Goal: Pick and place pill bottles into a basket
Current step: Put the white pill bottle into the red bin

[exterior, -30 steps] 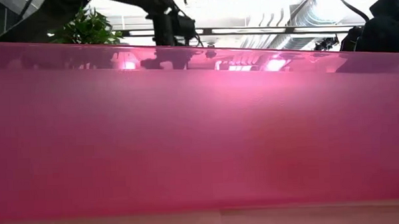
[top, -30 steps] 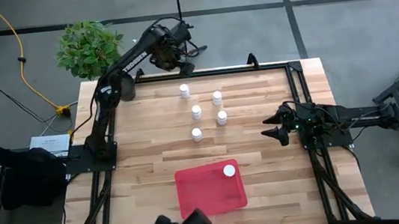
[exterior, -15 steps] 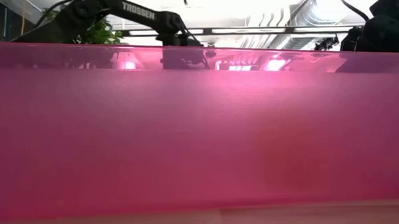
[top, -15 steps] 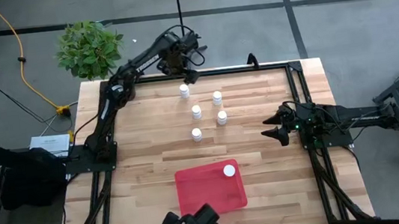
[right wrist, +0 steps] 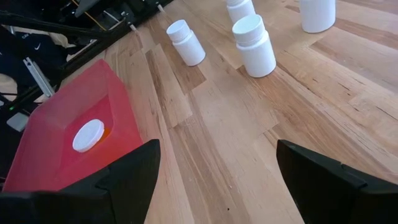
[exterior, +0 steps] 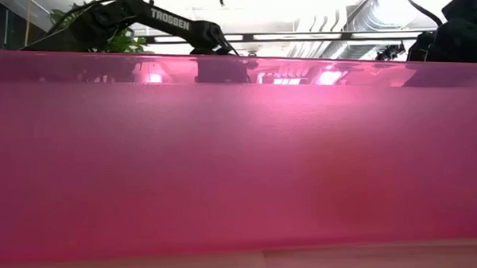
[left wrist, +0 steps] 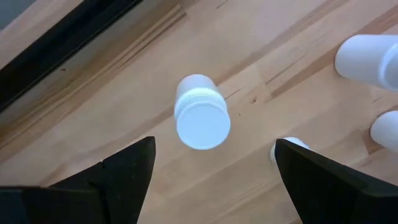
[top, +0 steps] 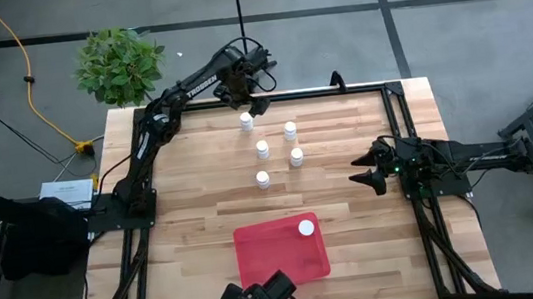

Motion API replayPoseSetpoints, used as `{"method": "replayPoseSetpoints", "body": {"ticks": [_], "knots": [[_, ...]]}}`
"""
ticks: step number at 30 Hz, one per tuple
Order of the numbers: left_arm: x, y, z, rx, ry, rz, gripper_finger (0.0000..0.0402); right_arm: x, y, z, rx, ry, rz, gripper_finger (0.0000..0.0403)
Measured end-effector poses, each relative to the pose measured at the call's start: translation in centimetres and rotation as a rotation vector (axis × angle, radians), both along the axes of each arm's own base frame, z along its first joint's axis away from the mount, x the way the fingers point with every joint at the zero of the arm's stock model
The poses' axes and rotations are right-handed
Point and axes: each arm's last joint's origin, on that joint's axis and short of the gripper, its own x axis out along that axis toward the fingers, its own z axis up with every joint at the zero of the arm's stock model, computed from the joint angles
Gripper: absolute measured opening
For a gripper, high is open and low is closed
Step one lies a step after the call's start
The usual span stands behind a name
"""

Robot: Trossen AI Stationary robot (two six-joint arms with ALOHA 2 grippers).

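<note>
Wooden table (top: 352, 190): one of the pill bottles (top: 306, 228) sits in basket (top: 280, 253) at 6 o'clock; five remain near 12. Left gripper (top: 251, 103) hovers over bottle (top: 245, 122), fingers apart. Right gripper (top: 362, 175) waits at 3, fingers apart.

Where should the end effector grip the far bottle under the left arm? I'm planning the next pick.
Grip the far bottle across its round body just under the white cap, coming straight down from above. It stands upright on the table, apart from the other bottles, and the open left end effector is above it with a finger to each side.
</note>
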Motion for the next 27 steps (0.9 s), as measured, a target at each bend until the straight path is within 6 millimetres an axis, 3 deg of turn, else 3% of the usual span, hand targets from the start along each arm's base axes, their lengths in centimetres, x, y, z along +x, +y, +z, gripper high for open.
{"method": "replayPoseSetpoints", "body": {"ticks": [27], "knots": [[0.02,-0.11,-0.13,-0.041,-0.014,0.013,0.0363,-0.01,0.00,-0.01,0.004,0.002,-0.001,0.0312]]}}
